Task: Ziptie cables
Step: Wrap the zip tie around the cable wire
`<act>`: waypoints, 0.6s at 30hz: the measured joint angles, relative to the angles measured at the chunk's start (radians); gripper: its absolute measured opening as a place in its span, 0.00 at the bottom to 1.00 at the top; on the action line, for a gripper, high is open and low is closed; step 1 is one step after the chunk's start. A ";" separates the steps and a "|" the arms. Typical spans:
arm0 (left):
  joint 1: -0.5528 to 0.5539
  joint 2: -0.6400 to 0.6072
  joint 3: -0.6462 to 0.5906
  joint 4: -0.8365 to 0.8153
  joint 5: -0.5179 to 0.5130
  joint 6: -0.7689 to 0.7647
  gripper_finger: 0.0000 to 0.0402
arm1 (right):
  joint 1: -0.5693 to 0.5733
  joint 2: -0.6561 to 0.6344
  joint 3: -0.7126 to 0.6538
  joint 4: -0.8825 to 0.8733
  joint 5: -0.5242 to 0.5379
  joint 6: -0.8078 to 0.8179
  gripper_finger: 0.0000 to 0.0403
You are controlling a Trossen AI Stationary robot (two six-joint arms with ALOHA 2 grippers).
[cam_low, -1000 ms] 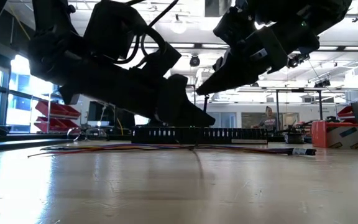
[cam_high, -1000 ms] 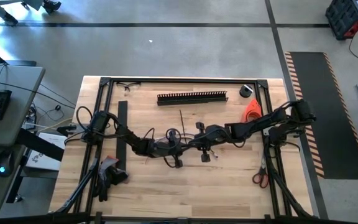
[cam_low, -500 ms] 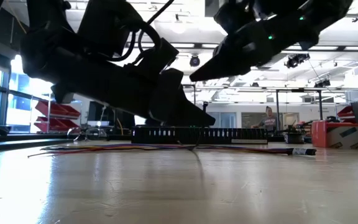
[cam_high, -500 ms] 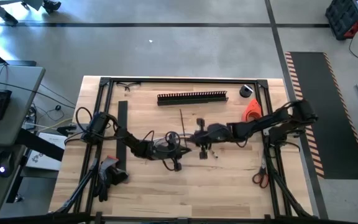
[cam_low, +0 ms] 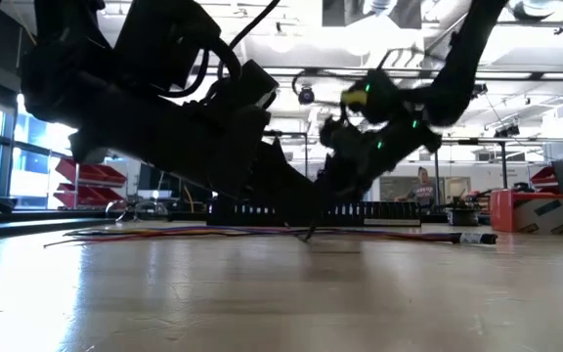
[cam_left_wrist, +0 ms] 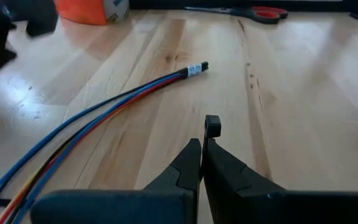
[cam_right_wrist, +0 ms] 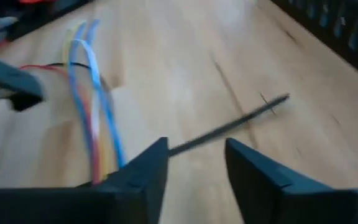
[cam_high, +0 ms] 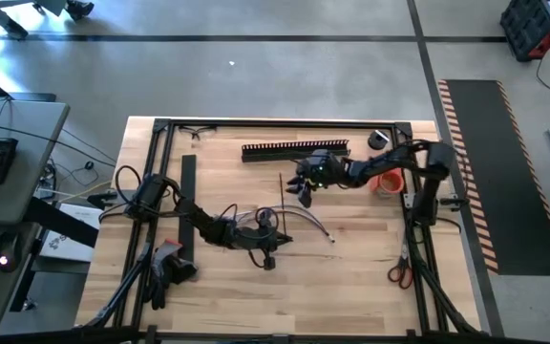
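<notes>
The table [cam_high: 351, 287] is wood. My cables [cam_high: 299, 222] lie in the middle of the top view. My left gripper [cam_high: 273, 239] sits just beside them, pinched shut on one end of the thin dark strand. My right gripper [cam_high: 299, 186] is up and to the right, fingers apart, near the thin dark strand [cam_right_wrist: 229, 127]. I could nudge that strand away, or scatter the loose cables.

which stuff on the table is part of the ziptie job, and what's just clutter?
Job: cables; thin dark strand, held at one end by the left gripper; shut left gripper.

Clutter: slotted strip, flat black strip, scissors, orange object.
</notes>
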 joint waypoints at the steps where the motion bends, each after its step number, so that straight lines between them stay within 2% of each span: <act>1: 0.000 0.000 0.000 -0.001 0.000 0.000 0.00 | -0.008 0.026 0.008 0.009 0.000 0.009 0.40; 4: 0.000 0.000 0.000 -0.002 0.000 0.000 0.00 | -0.019 0.082 0.046 0.016 0.016 0.028 0.49; 7: 0.000 0.000 0.000 -0.009 0.002 0.000 0.00 | -0.024 0.116 0.090 0.016 0.072 0.031 0.53; 12: 0.001 0.000 0.000 -0.014 0.002 0.000 0.00 | -0.037 0.151 0.156 -0.026 0.068 0.016 0.53; 18: 0.001 0.000 0.000 -0.017 0.001 0.000 0.00 | -0.048 0.167 0.179 -0.057 -0.005 -0.018 0.48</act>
